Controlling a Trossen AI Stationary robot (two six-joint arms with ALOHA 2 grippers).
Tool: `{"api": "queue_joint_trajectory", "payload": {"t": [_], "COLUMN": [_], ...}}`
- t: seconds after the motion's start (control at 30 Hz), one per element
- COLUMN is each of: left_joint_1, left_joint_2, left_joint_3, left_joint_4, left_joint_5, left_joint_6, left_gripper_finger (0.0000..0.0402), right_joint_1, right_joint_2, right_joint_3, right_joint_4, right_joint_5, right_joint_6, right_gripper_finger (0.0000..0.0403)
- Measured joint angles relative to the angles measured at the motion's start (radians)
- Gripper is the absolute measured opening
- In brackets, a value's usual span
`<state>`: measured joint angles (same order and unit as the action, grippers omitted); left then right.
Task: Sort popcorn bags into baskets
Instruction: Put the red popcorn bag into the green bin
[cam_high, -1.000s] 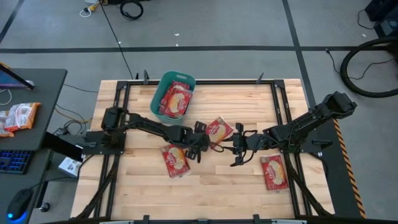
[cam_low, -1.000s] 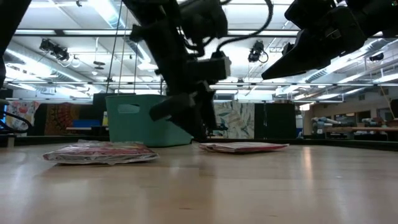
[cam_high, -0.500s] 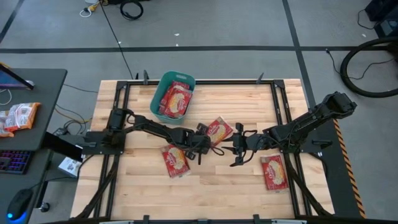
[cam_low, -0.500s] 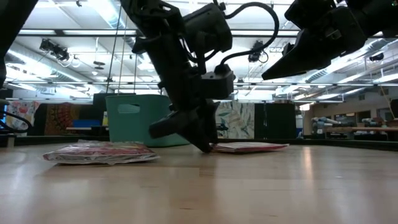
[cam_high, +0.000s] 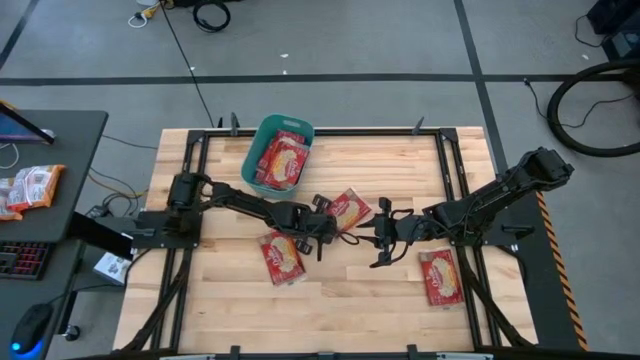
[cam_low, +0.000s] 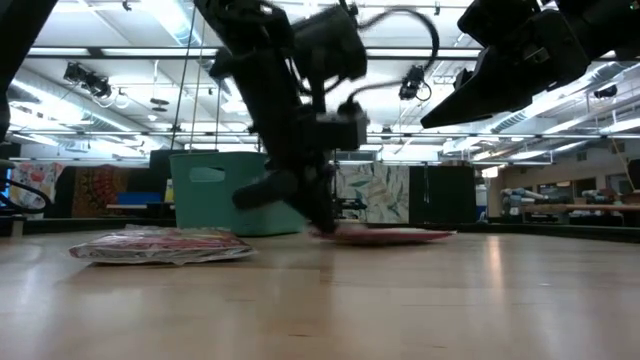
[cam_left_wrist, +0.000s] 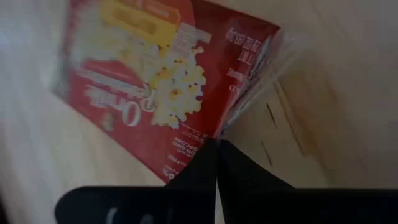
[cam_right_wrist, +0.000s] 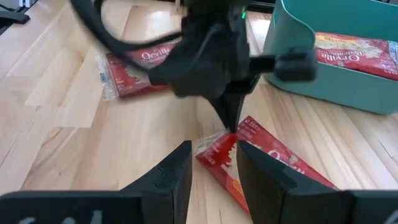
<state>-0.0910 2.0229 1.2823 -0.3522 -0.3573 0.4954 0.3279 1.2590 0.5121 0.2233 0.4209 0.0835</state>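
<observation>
From above: teal basket (cam_high: 280, 155) at desk (cam_high: 400, 290) far edge, holding red popcorn bags (cam_high: 282, 160). Left pincer (cam_high: 328, 222) clenched on middle bag (cam_high: 352, 209); right pincer (cam_high: 381, 240) released, just beside. Low view: bag corner hidden behind pincer. Bare wood between loose bags.

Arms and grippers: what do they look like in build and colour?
Both arms are dark, slim, jointed links. The left gripper is matte black, tapering to thin jaws, with a black cable looping over it and a small green light. The right gripper has two broad, flat black fingers.
</observation>
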Motion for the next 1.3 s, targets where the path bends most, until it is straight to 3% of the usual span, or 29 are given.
{"api": "queue_joint_trajectory", "payload": {"t": [0.17, 0.77, 1.03, 1.3], "left_joint_1": [0.018, 0.168, 0.240, 0.357], "left_joint_2": [-0.095, -0.401, -0.465, -0.470], "left_joint_3": [0.000, 0.002, 0.002, 0.002], "left_joint_4": [-0.026, -0.075, -0.055, -0.030], "left_joint_5": [-0.006, -0.174, -0.280, -0.305], "left_joint_6": [-0.026, 0.016, 0.103, 0.212], "left_gripper_finger": [0.0003, 0.0001, 0.0001, 0.0001], "right_joint_1": [0.000, 0.000, 0.000, 0.000], "right_joint_2": [0.000, 0.000, 0.000, 0.000], "right_joint_3": [0.000, 0.000, 0.000, 0.000], "right_joint_4": [0.000, 0.000, -0.001, 0.000], "right_joint_5": [-0.001, -0.003, -0.003, -0.003], "right_joint_6": [0.000, 0.002, -0.005, 0.001], "right_gripper_finger": [0.0131, 0.0131, 0.0131, 0.0131]}}
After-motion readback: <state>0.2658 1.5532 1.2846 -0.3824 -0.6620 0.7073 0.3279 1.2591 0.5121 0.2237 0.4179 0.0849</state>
